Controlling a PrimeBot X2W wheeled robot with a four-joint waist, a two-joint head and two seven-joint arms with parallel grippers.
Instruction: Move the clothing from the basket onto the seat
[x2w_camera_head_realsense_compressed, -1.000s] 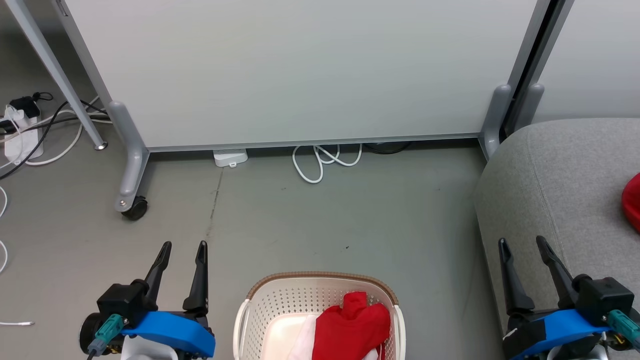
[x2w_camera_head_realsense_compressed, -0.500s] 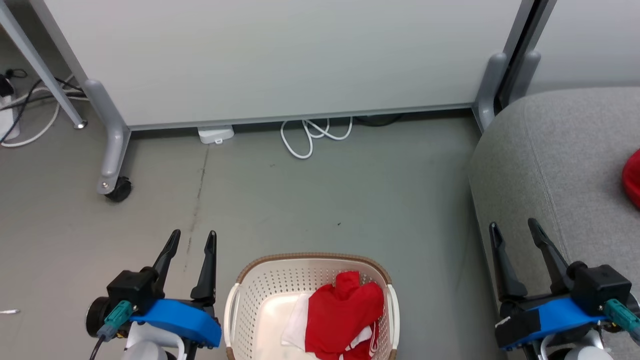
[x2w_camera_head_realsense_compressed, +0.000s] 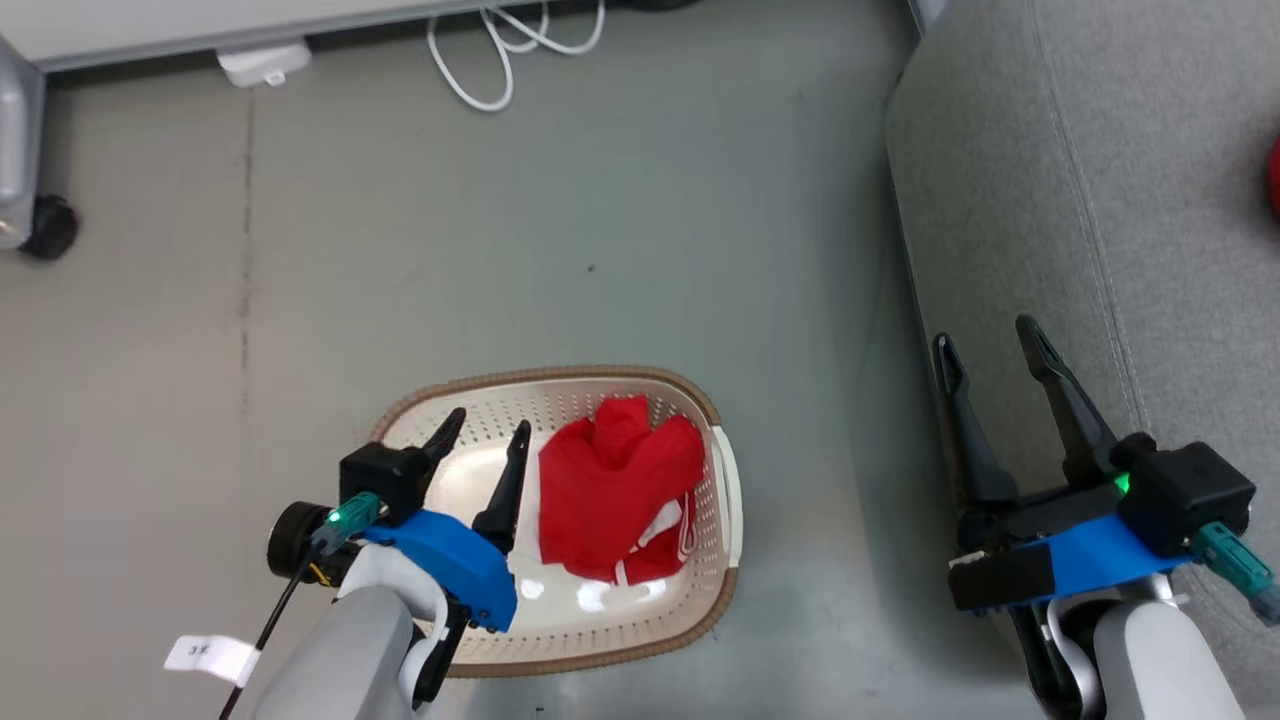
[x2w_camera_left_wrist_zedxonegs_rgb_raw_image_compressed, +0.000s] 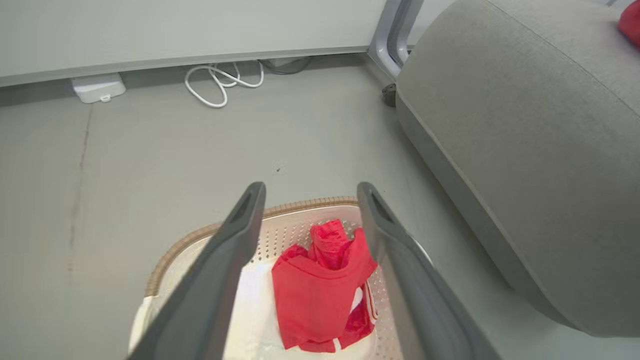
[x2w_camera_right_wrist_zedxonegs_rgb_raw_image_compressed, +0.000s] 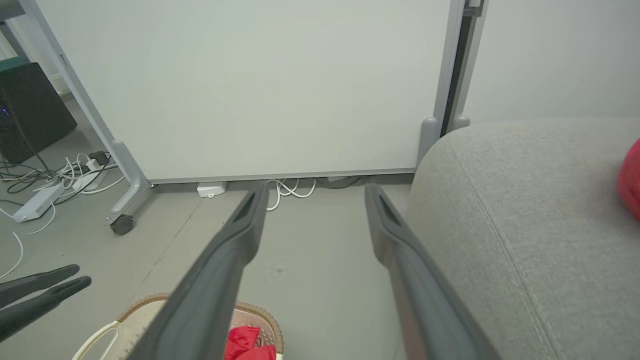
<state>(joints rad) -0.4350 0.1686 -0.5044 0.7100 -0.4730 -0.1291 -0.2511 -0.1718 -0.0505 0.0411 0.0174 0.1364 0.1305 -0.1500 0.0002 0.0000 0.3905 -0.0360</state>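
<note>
At the lower left of the head view the left gripper (x2w_camera_head_realsense_compressed: 488, 425) hangs over the left half of the basket (x2w_camera_head_realsense_compressed: 560, 378). Its jaws are apart and hold nothing. The right-hand finger's tip is just beside the clothing (x2w_camera_head_realsense_compressed: 610, 480), and whether they touch cannot be told. The left wrist view looks down between the two dark fingers (x2w_camera_left_wrist_zedxonegs_rgb_raw_image_compressed: 230, 250) onto the same red bundle (x2w_camera_left_wrist_zedxonegs_rgb_raw_image_compressed: 315, 285).

The clothing lies crumpled in the right half of the basket, red with white trim at its lower edge. The glossy cream bottom is partly covered by white cloth to its left. The basket stands on the grey floor (x2w_camera_head_realsense_compressed: 500, 250), a little below the middle of the frame.

At the lower right the right gripper (x2w_camera_head_realsense_compressed: 983, 337) is spread wide and empty, its fingers pointing up the frame along the near side of the seat (x2w_camera_head_realsense_compressed: 1100, 150).

The seat fills the right side up to the top edge, with a seam running down it. It is apart from the basket, with a strip of floor between them. A red patch (x2w_camera_head_realsense_compressed: 1275, 180) is cut off at the seat's right edge and is too cropped to identify.

Along the top edge lie a looped white cable (x2w_camera_head_realsense_compressed: 490, 60) and a small white box (x2w_camera_head_realsense_compressed: 262, 62). A black caster (x2w_camera_head_realsense_compressed: 50, 225) sits at the upper left.
</note>
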